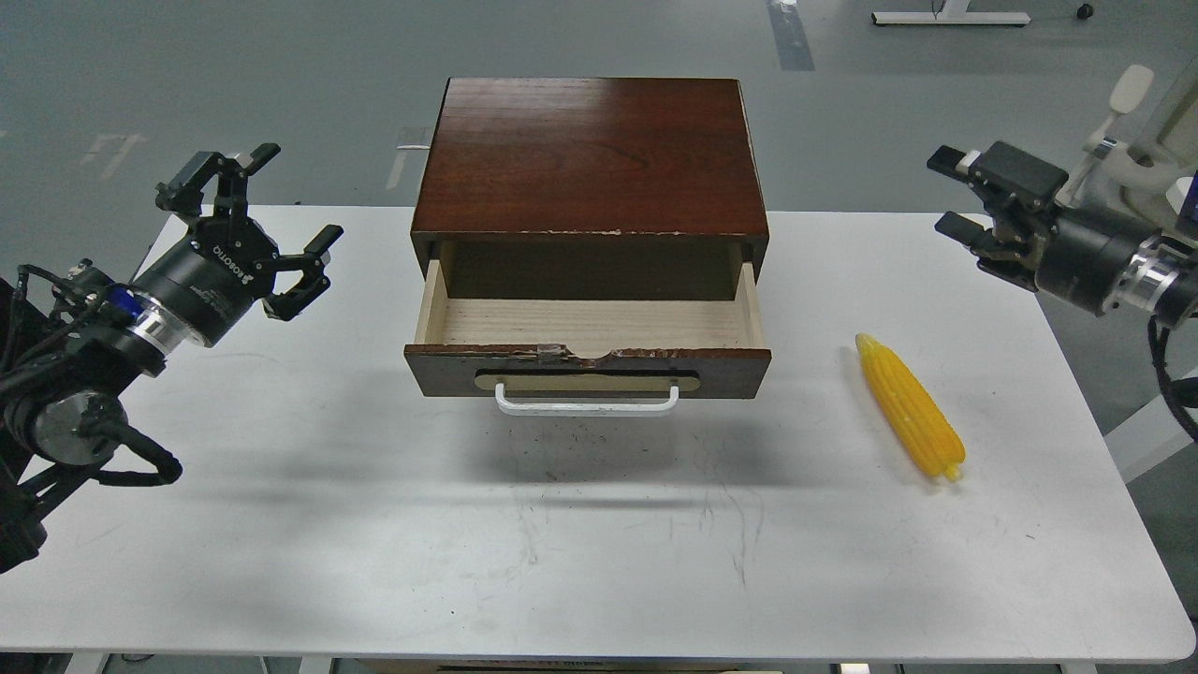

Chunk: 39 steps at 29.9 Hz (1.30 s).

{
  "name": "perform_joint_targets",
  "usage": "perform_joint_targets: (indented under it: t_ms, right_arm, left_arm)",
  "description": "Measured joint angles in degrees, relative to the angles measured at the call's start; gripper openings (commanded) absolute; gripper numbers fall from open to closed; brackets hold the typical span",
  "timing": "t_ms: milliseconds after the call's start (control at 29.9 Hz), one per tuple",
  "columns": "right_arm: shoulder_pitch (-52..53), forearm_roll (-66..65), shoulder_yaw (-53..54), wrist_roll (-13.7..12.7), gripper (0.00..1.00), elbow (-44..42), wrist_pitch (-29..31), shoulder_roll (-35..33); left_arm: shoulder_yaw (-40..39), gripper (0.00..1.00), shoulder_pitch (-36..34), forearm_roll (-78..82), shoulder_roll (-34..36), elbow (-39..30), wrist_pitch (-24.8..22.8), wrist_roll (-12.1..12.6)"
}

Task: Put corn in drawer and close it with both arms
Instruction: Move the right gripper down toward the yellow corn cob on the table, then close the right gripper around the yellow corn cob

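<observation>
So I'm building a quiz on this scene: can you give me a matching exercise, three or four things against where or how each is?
Things:
1. long yellow corn cob
2. dark brown wooden drawer
3. left gripper
4. white bar handle

States:
A. pulled open, nothing inside
B. fingers spread, above the table's left side
C. lying on the white table, right of the chest
D. on the drawer's front

Pairs: 1-C, 2-A, 3-B, 4-D

Corn right of open drawer
</observation>
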Motion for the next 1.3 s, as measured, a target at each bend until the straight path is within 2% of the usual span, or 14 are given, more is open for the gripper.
perform_joint_targets:
  t_ms: [134,267,535,769,869,969,1069,1136,1170,1203,1270,1303]
  right_arm:
    - [0.0,-15.4,-4.5,0.0,1.00,-0.1,-1.4,-1.0]
    - [0.0,-22.5,-9.7,0.0,1.00,-1.2,-4.5,-1.1]
    - [-0.1,-25.2,-17.4,0.0,0.99,-4.6,-9.3,2.0]
    - [-0.2,-25.3,-20.5,0.0,0.96,-8.1,-10.4,5.7]
    - [-0.2,-25.3,-21.1,0.0,0.92,-9.2,-10.8,6.9]
    - [-0.2,-25.3,-21.7,0.0,0.85,-9.6,-10.8,8.0]
    - [-0.2,-25.3,-21.9,0.0,0.72,-10.2,-10.8,9.3]
    - [-0.3,-25.3,-22.3,0.0,0.57,-11.1,-10.9,9.9]
    - [-0.3,-25.3,-22.9,0.0,0.45,-11.4,-10.9,10.2]
    - [-0.2,-25.3,-23.4,0.0,0.45,-11.6,-10.9,10.3]
    - [0.0,-25.3,-24.0,0.0,0.19,-11.8,-10.9,10.5]
    - [0.0,-25.3,-24.2,0.0,0.14,-11.8,-10.9,10.5]
  left_arm:
    - [-0.3,1.00,-0.1,0.0,0.0,-1.2,0.0,0.0]
    - [-0.5,1.00,-0.1,-0.1,0.1,-1.6,0.0,0.0]
    - [-0.5,1.00,-0.1,0.1,0.2,-1.6,0.0,0.0]
    - [-0.4,1.00,-0.1,0.1,0.1,-1.6,0.0,0.0]
    - [-0.4,1.00,-0.1,0.1,0.1,-1.6,0.0,0.0]
    - [-0.4,1.00,0.0,0.1,0.1,-1.6,0.0,0.0]
    - [-0.4,1.00,0.0,0.2,0.1,-1.6,0.0,0.0]
    - [-0.4,1.00,0.0,0.2,0.1,-1.6,0.0,0.0]
    - [-0.4,1.00,0.0,0.2,0.1,-1.6,0.0,0.0]
    - [-0.4,1.00,0.0,0.2,0.1,-1.6,0.0,0.0]
    - [-0.4,1.00,0.0,0.2,0.1,-1.6,0.0,0.0]
    - [-0.4,1.00,0.0,0.2,0.1,-1.6,0.0,0.0]
